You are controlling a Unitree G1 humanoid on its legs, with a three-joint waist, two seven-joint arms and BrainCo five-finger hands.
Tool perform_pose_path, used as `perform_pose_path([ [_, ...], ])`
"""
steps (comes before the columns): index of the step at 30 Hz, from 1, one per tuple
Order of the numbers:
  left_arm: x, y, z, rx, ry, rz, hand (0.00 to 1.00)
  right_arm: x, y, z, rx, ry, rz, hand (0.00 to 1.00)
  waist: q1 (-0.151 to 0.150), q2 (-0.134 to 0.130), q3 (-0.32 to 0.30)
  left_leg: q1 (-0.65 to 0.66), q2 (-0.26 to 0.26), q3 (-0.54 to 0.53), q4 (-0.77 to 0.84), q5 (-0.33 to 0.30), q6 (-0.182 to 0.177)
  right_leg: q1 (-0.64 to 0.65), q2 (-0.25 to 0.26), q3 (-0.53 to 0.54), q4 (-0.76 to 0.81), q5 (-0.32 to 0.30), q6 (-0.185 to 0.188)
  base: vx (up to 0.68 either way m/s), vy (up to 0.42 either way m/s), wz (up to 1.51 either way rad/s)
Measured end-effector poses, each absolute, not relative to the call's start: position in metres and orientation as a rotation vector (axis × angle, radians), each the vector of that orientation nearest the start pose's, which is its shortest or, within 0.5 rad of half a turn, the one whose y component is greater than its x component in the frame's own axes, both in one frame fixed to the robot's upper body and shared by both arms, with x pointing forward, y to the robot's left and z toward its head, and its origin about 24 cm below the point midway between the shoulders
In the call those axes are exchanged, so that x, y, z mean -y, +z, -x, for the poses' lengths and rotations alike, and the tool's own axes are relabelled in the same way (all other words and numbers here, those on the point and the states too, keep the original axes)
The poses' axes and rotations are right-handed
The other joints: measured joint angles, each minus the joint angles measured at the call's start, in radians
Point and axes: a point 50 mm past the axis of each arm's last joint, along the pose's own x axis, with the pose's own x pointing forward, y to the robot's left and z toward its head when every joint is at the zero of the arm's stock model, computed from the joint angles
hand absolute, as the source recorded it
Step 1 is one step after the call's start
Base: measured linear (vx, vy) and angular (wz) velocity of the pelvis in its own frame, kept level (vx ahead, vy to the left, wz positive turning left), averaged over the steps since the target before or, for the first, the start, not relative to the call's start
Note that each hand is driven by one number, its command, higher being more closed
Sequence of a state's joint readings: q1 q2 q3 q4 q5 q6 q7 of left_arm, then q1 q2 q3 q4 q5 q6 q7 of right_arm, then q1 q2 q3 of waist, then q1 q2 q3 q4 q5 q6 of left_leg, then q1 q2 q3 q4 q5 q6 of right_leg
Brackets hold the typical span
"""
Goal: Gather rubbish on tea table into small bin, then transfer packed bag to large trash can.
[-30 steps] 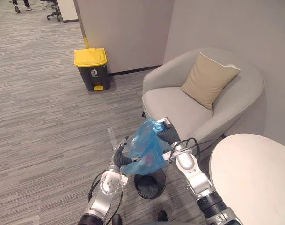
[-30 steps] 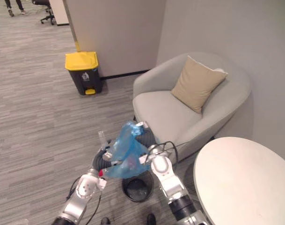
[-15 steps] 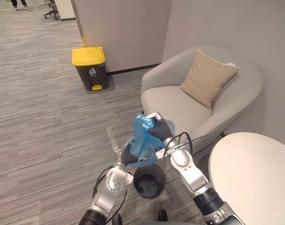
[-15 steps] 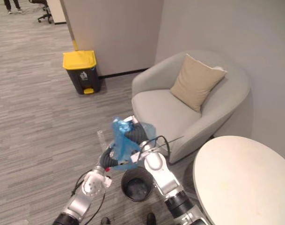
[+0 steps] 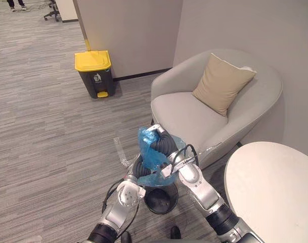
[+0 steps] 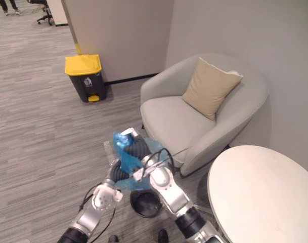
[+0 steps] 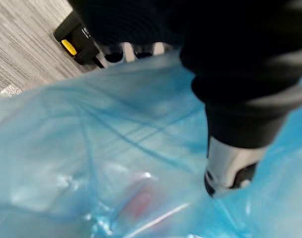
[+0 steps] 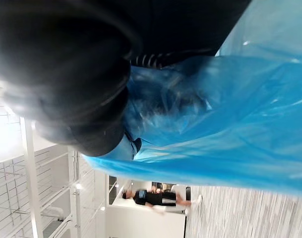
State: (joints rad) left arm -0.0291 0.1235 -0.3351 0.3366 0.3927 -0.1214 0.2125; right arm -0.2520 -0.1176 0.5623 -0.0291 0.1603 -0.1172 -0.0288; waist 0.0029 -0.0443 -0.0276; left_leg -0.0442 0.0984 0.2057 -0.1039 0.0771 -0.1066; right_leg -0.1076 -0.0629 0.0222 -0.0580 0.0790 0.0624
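Observation:
My right hand holds a blue plastic bag (image 5: pixel 149 153) in the air, right above the small black bin (image 5: pixel 161 202) on the floor. My right hand (image 5: pixel 165 145) is curled round the bag's bunched top. Just below it, my left hand (image 5: pixel 137 168) is closing on the bag's lower side. In the left wrist view a finger (image 7: pixel 230 171) presses on the blue film (image 7: pixel 91 139), and something reddish shows inside. In the right wrist view the bag (image 8: pixel 230 114) runs under my right hand (image 8: pixel 66 64). The large dark trash can (image 5: pixel 94 75) with a yellow lid stands far ahead by the wall.
A grey armchair (image 5: pixel 184 114) with a tan cushion (image 5: pixel 223 83) stands just past the bag on the right. A round white table (image 5: pixel 270 192) is at my lower right. Grey carpet stretches to the left and ahead. A person (image 8: pixel 155 197) stands far off.
My right hand has swung left and up over my left hand, and the bag still hangs loose. The bag has shifted slightly left above the bin.

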Motion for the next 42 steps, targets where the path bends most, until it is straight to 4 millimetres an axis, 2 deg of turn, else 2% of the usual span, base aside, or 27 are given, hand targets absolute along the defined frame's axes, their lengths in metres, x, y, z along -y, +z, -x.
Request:
perform_pose_path([
  [8,-0.098,-0.014,-0.238,-0.053,-0.213,-0.531,1.00,0.017,0.121,-0.245,0.378,0.654,-0.041,1.00,-0.002,0.005,-0.002,0.000,0.000,0.002,0.000,-0.002,-0.003,-0.003,0.001,0.004,0.000,0.000,0.000,0.00,0.000,0.00],
  [18,-0.096,-0.015,-0.237,-0.063,-0.215,-0.514,1.00,0.019,0.120,-0.246,0.372,0.646,-0.049,1.00,-0.005,0.008,-0.003,0.000,0.000,0.004,0.000,-0.002,-0.003,-0.004,0.001,0.005,0.000,0.000,0.000,0.00,0.000,0.00],
  [24,-0.100,-0.029,-0.235,-0.131,-0.221,-0.525,1.00,0.033,0.104,-0.246,0.310,0.573,-0.046,1.00,-0.007,0.009,-0.003,0.000,0.000,0.005,0.000,-0.002,-0.003,-0.005,0.001,0.006,0.000,0.000,0.000,0.00,0.000,0.00],
  [25,-0.100,-0.031,-0.235,-0.141,-0.222,-0.527,1.00,0.035,0.101,-0.246,0.301,0.562,-0.041,0.00,-0.007,0.009,-0.003,0.000,0.000,0.005,0.000,-0.002,-0.003,-0.005,0.001,0.006,0.000,0.000,0.000,0.00,0.000,0.00],
  [31,-0.108,-0.048,-0.229,-0.240,-0.226,-0.522,1.00,0.044,0.082,-0.251,0.246,0.515,0.034,0.00,-0.011,0.010,-0.004,0.000,0.000,0.005,0.000,-0.002,-0.003,-0.005,0.000,0.006,0.001,0.000,0.000,0.00,0.000,0.00],
  [35,-0.110,-0.051,-0.227,-0.268,-0.215,-0.489,1.00,0.047,0.071,-0.249,0.200,0.498,0.041,0.00,-0.012,0.010,-0.004,0.000,-0.001,0.005,0.000,-0.002,-0.003,-0.005,-0.001,0.006,0.001,0.000,0.001,0.00,0.000,0.00],
  [42,-0.121,-0.077,-0.215,-0.419,-0.213,-0.477,1.00,0.060,0.041,-0.252,0.084,0.411,0.115,0.00,-0.015,0.011,-0.005,-0.005,-0.003,0.005,0.000,-0.002,-0.002,-0.009,0.000,0.004,0.001,0.001,0.002,0.00,0.000,0.00],
])
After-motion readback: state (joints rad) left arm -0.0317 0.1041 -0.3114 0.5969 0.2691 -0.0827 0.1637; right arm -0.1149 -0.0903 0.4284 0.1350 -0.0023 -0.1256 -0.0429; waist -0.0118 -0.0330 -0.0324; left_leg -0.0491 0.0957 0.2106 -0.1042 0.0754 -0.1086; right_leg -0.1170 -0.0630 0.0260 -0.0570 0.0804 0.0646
